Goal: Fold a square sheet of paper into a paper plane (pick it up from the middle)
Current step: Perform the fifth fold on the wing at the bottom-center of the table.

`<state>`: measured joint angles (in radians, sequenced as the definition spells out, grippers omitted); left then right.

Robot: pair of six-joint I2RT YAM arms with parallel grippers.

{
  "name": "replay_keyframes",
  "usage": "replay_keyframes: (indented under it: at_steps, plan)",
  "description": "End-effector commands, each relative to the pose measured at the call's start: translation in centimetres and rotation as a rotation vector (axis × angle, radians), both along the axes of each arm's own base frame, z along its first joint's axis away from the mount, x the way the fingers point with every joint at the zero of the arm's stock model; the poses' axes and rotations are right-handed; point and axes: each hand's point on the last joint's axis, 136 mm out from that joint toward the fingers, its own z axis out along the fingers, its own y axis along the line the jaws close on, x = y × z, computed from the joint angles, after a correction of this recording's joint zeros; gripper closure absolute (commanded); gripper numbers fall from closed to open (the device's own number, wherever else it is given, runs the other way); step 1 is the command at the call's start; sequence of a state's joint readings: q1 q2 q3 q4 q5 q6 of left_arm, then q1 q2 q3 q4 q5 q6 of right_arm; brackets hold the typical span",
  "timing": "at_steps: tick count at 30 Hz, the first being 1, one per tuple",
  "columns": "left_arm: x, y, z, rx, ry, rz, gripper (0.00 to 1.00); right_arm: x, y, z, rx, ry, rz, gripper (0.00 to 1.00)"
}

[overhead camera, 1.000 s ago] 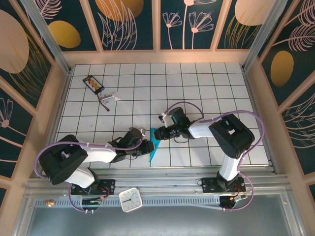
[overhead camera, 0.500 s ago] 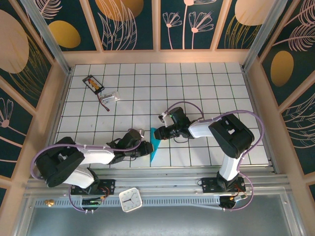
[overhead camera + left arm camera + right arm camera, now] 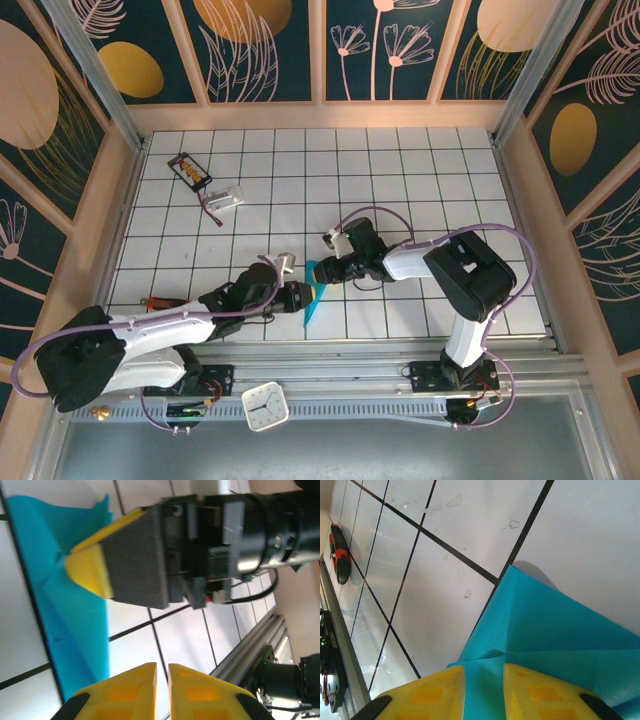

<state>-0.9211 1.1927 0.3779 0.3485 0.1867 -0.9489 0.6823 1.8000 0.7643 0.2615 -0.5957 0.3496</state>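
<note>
The square sheet of paper lies folded into a slim teal paper plane on the tiles in front of the arm bases. In the wrist views it shows creases and raised flaps. My right gripper rests on its far end, jaws a little apart, with paper spanning the gap. One yellow fingertip presses on the fold. My left gripper is held up just left of the paper's edge. It is shut to a thin slit with nothing in it.
A small black card with orange marks and a clear clip with a wire lie far back left. A red and black tool lies by the left arm. The metal rail with a white clock runs along the near edge.
The left arm has moved, its gripper rising beside the paper and closing from slightly apart to a slit. The right gripper and paper have hardly moved.
</note>
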Motion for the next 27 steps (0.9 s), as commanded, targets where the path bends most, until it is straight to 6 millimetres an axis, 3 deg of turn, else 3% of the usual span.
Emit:
replay_keyframes:
  at_steps: [1,8,16,27]
  plan:
    - [-0.5,-2.3,1.0,-0.022,-0.024,-0.091,0.91,0.1,-2.2,-3.7,-0.135,0.051,-0.064,0.72]
    - [-1.0,-3.5,-1.2,0.012,0.050,-0.134,0.94,0.1,-2.3,-3.8,-0.138,0.051,-0.065,0.72]
    - [-1.6,-2.3,-4.5,0.115,0.133,-0.112,0.96,0.1,-2.3,-3.8,-0.136,0.051,-0.064,0.72]
    - [-1.4,-0.9,-6.1,0.174,0.154,-0.076,0.96,0.0,-2.3,-3.9,-0.136,0.056,-0.063,0.72]
